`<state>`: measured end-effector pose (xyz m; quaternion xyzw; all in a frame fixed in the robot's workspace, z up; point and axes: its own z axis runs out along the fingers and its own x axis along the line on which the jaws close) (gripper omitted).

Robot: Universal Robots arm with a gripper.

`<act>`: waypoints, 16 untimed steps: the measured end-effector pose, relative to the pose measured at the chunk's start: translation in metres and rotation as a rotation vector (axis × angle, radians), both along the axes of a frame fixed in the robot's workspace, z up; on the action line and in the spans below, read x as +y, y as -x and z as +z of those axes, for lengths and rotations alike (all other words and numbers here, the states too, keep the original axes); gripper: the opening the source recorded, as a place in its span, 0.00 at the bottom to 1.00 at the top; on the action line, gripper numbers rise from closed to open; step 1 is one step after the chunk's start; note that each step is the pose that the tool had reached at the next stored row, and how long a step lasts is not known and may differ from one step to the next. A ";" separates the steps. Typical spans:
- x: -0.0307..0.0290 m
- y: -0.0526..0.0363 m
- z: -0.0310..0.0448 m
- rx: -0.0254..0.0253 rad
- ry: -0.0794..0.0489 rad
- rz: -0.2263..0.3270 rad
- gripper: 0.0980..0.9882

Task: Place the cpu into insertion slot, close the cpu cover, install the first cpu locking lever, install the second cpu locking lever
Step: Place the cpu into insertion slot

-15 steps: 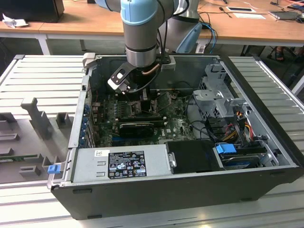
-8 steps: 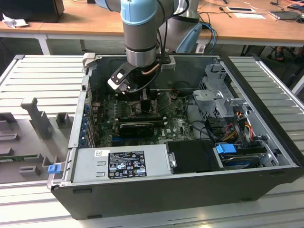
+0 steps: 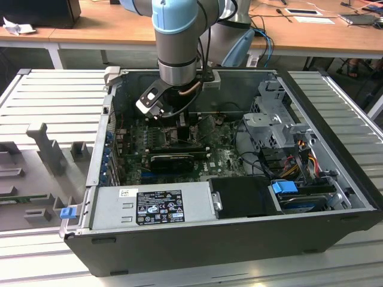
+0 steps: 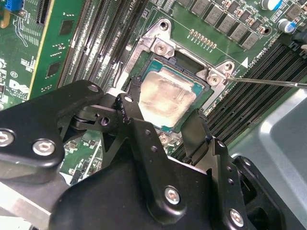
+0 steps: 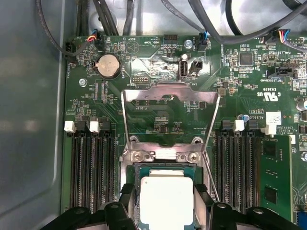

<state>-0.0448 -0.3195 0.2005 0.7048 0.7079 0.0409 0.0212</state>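
Note:
The cpu [image 5: 165,203], a silvery square chip on a green base, lies in the insertion slot [image 5: 144,155] on the green motherboard. In both wrist views my gripper [image 5: 164,206] has its black fingers [image 5: 127,199] over two opposite edges of the cpu [image 4: 165,96], open above it. The metal rim of the insertion slot [image 4: 162,47] shows around the chip. Behind the slot the cpu cover [image 5: 201,93] stands flipped open, with thin wire levers [image 5: 125,120] raised beside it. In the exterior view the gripper [image 3: 181,128] reaches down into the open computer case.
Long black memory slots [image 5: 91,167] flank the socket on both sides. A coin battery [image 5: 108,65] and cable plugs sit behind the cover. The case holds a black graphics card [image 3: 172,160], a power supply [image 3: 152,203] and a drive cage [image 3: 278,119].

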 end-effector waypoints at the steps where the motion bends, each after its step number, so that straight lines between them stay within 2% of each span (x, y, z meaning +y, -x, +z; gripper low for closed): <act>1: 0.0002 0.0000 0.0000 0.0000 0.000 0.000 0.57; 7: 0.0003 0.0000 0.0010 0.0001 0.000 0.000 0.57; 13: 0.0003 0.0000 0.0089 0.0001 0.000 0.000 0.57; 16: 0.0003 0.0000 0.0100 0.0000 0.003 0.000 0.34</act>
